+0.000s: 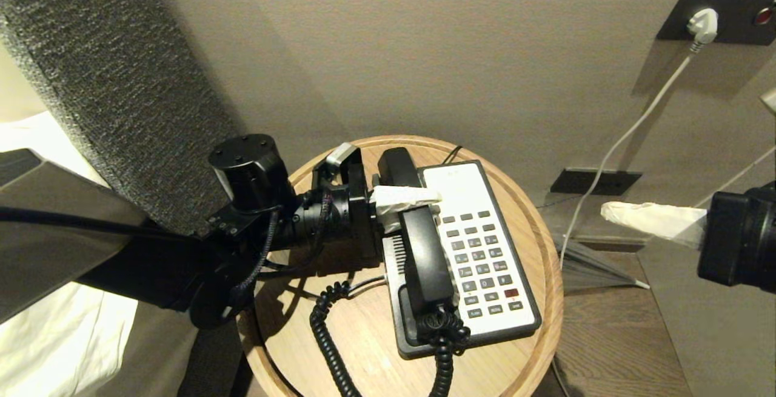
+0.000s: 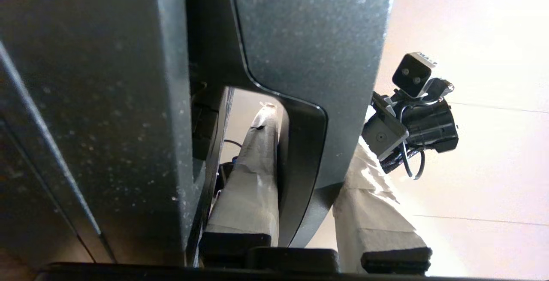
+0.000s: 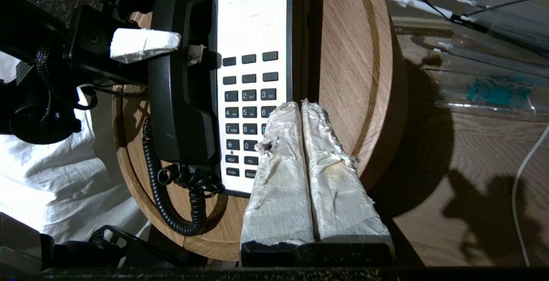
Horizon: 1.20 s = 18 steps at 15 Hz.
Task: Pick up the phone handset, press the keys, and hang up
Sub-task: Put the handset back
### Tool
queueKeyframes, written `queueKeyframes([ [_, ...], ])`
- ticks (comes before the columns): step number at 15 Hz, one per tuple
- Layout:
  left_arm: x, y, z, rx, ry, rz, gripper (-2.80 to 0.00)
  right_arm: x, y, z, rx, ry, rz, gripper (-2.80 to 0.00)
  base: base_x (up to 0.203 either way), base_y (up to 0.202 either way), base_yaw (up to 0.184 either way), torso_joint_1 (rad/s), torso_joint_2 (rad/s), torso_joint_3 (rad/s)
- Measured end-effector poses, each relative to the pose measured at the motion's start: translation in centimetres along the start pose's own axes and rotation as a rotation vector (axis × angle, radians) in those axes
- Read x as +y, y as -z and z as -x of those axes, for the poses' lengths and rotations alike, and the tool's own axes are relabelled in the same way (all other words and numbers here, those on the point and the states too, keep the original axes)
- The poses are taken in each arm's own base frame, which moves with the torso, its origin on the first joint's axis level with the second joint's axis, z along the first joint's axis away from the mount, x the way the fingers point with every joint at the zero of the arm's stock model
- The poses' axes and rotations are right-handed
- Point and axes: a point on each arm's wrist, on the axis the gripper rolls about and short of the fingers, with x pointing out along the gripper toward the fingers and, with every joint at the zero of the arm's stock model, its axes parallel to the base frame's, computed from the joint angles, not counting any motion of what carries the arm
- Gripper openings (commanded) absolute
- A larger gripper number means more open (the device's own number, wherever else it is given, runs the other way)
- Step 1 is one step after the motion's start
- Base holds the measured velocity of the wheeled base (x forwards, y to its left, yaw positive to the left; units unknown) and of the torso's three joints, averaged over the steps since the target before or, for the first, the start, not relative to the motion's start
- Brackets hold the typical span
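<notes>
- Headboard (image 1: 91, 76), grey and rough-textured, fills the upper left of the head frame; white bedding (image 1: 54, 336) lies at the lower left.
- Round wooden desk (image 1: 533, 227) sits centre frame and carries the phone base (image 1: 403, 324).
- The phone handset (image 1: 424, 251) lies on the left side of the base, its coiled cord (image 1: 327, 336) looping off the lower end.
- The left gripper (image 1: 403, 206) reaches in from the left, its paper-wrapped jaws pinching the handset a little above its middle, one on each side.
- The right gripper (image 3: 302, 143) waits at the right edge of the head frame, jaws pressed together, clear of the phone.
- The keys (image 1: 482, 257) sit in rows on the cream faceplate, untouched.
- Risk: the grip sits a little above the handset's middle, so a lift could tip the long end down or let the glossy bar slip; the cord could drag the base.
- Hidden: the left wrist view is mostly filled by black plastic, and the lower jaw's contact is barely visible; whether the handset is raised off its cradle I cannot tell.
</notes>
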Motion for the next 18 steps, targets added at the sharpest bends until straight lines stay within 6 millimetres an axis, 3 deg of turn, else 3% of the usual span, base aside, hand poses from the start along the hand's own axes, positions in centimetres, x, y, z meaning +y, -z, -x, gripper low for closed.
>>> queueKeyframes([
  [12,0.50,0.05,-0.05,-0.021,0.009,-0.018,-2.80,-0.04,0.23,-0.08,0.008,0.001,0.002,-2.80,0.000,0.000,0.000,0.000,0.00,0.000],
  [13,0.51,0.05,-0.05,-0.022,0.009,-0.017,0.00,-0.04,0.23,-0.08,0.008,0.001,0.002,-2.80,0.000,0.000,0.000,0.000,0.00,0.000],
  [18,0.53,-0.01,0.03,-0.022,0.010,-0.019,0.00,-0.01,0.24,-0.11,0.009,-0.001,0.003,-2.80,0.000,0.000,0.000,0.000,0.00,0.000],
])
